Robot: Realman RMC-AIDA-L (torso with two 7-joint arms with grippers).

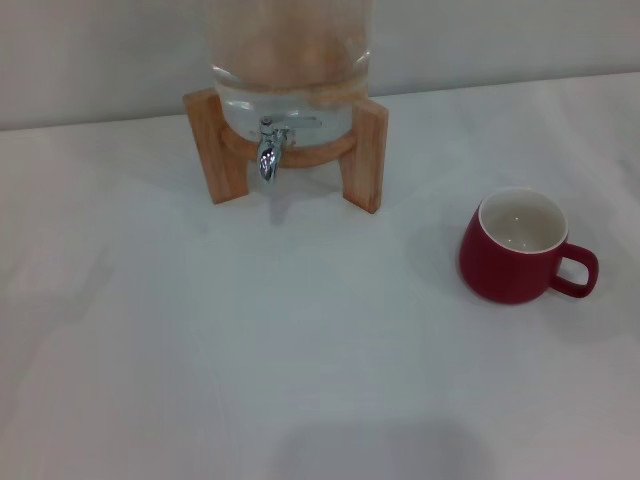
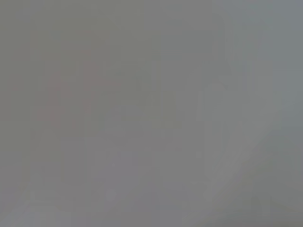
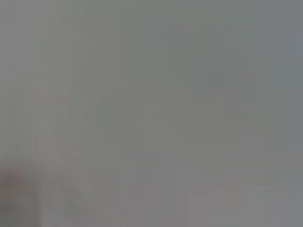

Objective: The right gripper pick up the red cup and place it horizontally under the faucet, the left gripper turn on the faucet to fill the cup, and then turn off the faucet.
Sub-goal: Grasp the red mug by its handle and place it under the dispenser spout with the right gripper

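- Head view: soft, even, fairly bright light over the white tabletop [image 1: 150, 350], slightly hazy throughout.
- Faint shadows lie beside the red cup [image 1: 513, 247] and under the wooden stand [image 1: 365, 150].
- A dim shadow patch sits at the tabletop's near edge.
- Small glints on the faucet [image 1: 270, 150].
- Both wrist views are featureless grey blur.

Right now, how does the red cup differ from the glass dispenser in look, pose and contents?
The red cup is opaque red with a cream inside; the glass dispenser is clear.
The cup sits directly on the table; the dispenser rests raised in a wooden stand.
The cup looks empty; the dispenser seems to hold water at its base.
Both stand upright. Neither gripper is in view.
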